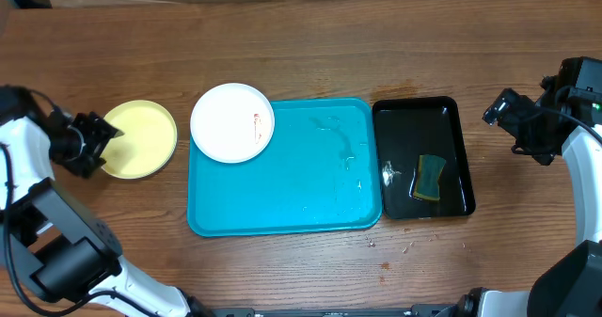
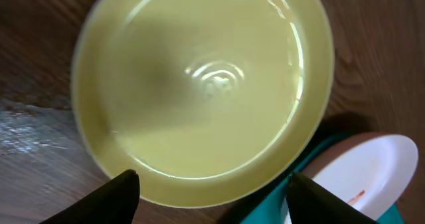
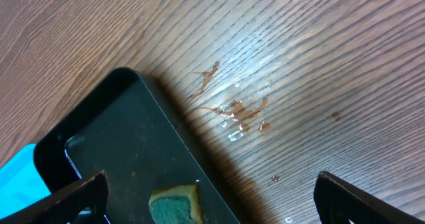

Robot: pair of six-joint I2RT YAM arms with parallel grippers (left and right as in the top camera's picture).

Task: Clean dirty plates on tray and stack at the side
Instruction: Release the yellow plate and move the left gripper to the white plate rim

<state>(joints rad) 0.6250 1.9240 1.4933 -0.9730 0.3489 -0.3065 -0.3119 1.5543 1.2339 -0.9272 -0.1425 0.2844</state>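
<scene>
A pale yellow-green round plate (image 1: 139,138) lay flat on the brown wooden table (image 1: 310,44), at the left of the overhead picture. It looked smooth and shiny inside. The left gripper (image 1: 97,140) was right at this plate's left edge. In the left wrist picture its two black fingers (image 2: 123,197) stood wide apart, one on each side of the plate's near rim. The gripper was let go and held nothing.

A white round plate (image 1: 232,121) sat just right of the yellow-green one, with a small gap between them. It lay over the upper left corner of the big bright blue plastic tray (image 1: 282,199), and part of it stuck out past the tray. A small red smear (image 1: 256,124) showed on its right side.

The blue tray filled the middle of the overhead picture. Little shiny drops of water (image 1: 340,152) sat on it.

A small glossy black tray (image 1: 450,129) lay just right of the blue tray. A green and yellow sponge (image 1: 431,178) rested inside it, toward the bottom.

The right gripper (image 1: 513,119) hung over the table at the right side, well apart from both plates. Its fingers (image 3: 73,197) were spread wide and held nothing. Under it, in the right wrist picture, a wet patch with brown smears (image 3: 232,108) marked the wood beside the black tray's corner.
</scene>
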